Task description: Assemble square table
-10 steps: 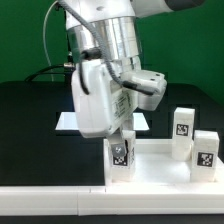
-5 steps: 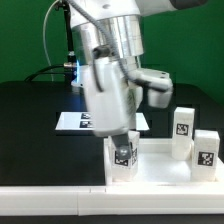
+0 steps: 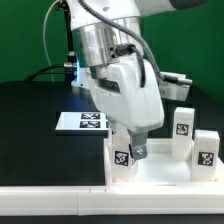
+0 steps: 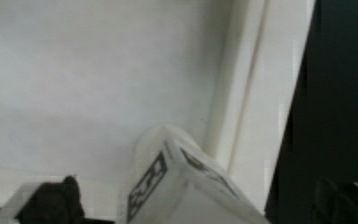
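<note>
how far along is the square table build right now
Late stage. One leg stands upright at a corner of the table top, which looks done or nearly so; whether it is fully seated can't be told. The claw is open around it, holding nothing. Two more legs stand at the top's corners on the exterior view's right.

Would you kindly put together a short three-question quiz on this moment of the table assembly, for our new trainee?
1. True or false: the gripper is lifting a leg high above the table top.
2. How many tagged legs show in the exterior view? A) one B) three C) five
3. Fill in: the flat marker board lies on the ______ table surface, behind the white top.

Key:
1. False. The gripper is down at the front leg, which stands at the top's corner; its jaws look open.
2. B. One leg by the gripper, and two more legs at the exterior view's right.
3. black
</note>
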Tool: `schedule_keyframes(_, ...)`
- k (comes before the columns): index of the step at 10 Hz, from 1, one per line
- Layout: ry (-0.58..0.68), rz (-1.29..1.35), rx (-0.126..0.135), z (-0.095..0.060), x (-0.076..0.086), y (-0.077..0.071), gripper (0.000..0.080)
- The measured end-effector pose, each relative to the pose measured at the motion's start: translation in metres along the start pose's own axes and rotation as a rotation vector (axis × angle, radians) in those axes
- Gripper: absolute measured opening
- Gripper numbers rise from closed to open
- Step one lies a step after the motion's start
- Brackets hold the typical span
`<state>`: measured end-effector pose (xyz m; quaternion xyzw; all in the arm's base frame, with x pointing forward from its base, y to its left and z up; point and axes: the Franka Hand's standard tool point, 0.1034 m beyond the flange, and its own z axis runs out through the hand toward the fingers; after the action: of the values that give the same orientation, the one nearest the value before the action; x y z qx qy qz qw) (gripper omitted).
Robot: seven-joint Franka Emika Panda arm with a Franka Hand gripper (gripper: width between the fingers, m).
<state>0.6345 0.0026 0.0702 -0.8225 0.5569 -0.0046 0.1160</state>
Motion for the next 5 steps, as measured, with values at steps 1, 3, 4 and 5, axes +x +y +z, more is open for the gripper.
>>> schedule_keyframes(1, 0.006, -0.224, -0.014, -0.0016, 0.0014, -0.0014, 0.0648)
schedule_keyframes(3, -0.012, -0.443, -0.052, -0.0016, 0.0015, -0.0018, 0.0648)
schedule_keyframes(4, -0.009, -0.406, -0.052, -0.0016, 0.0025, -0.0013, 0.0648)
schedule_keyframes(5, -0.008, -0.386, -0.052, -0.0015, 0.0027, -0.0012, 0.0514)
